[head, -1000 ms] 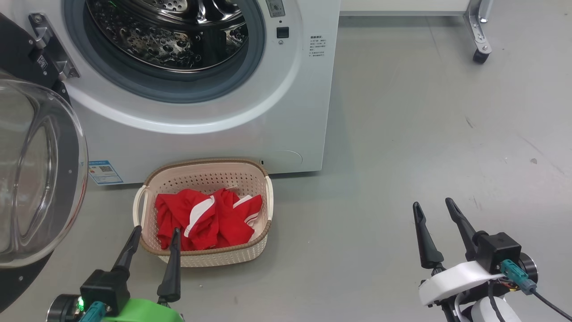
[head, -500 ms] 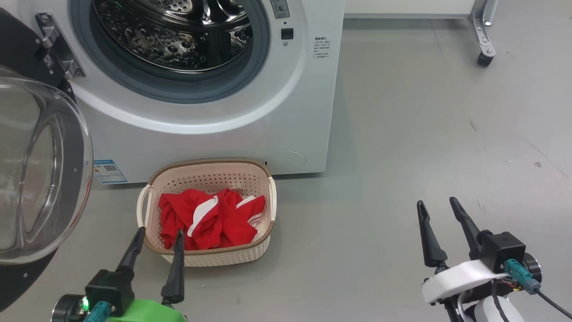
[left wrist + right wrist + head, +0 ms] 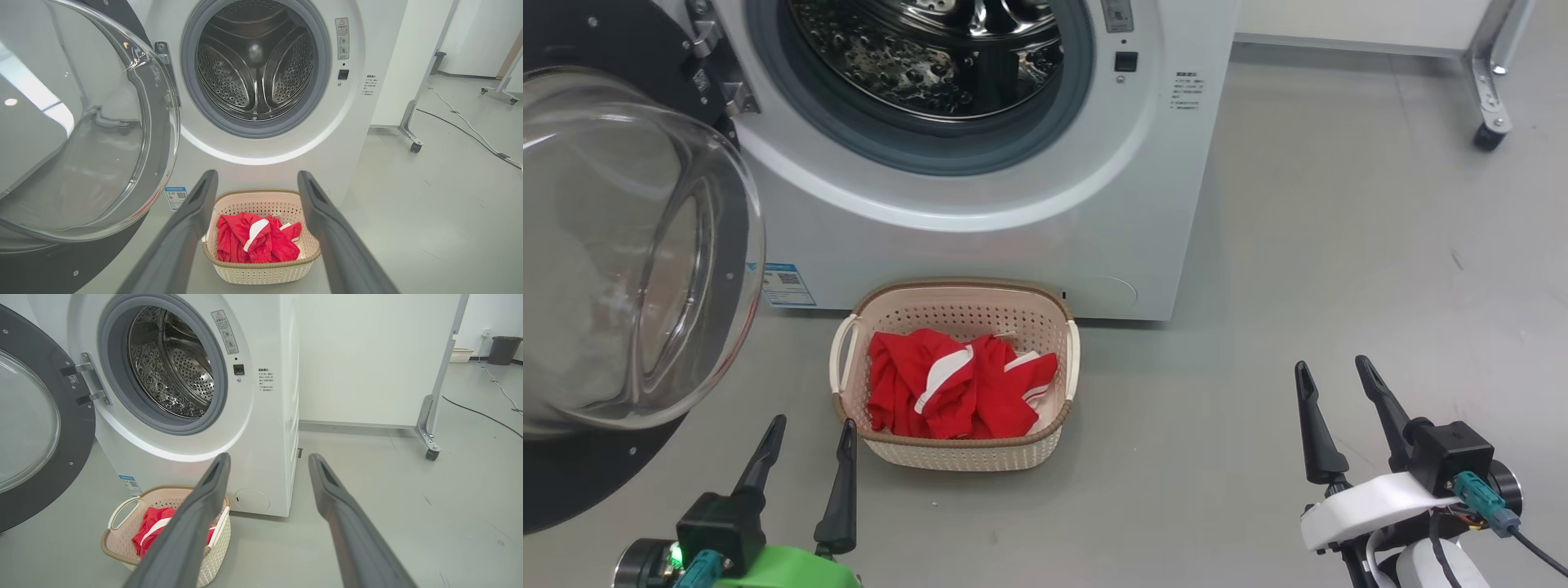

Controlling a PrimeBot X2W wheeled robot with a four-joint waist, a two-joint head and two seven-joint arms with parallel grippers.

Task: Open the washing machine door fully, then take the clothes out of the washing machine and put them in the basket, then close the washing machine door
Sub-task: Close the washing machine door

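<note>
Red clothes [image 3: 960,394] in the basket [image 3: 956,453] — washing machine door [image 3: 637,245] wide open

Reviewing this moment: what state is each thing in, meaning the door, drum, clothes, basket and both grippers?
washing machine door: swung wide open, hinged at the left.
drum: no clothes visible inside.
clothes: heaped in the basket.
basket: upright on the floor in front of the washing machine, holding the clothes.
left gripper: open, empty.
right gripper: open, empty.
</note>
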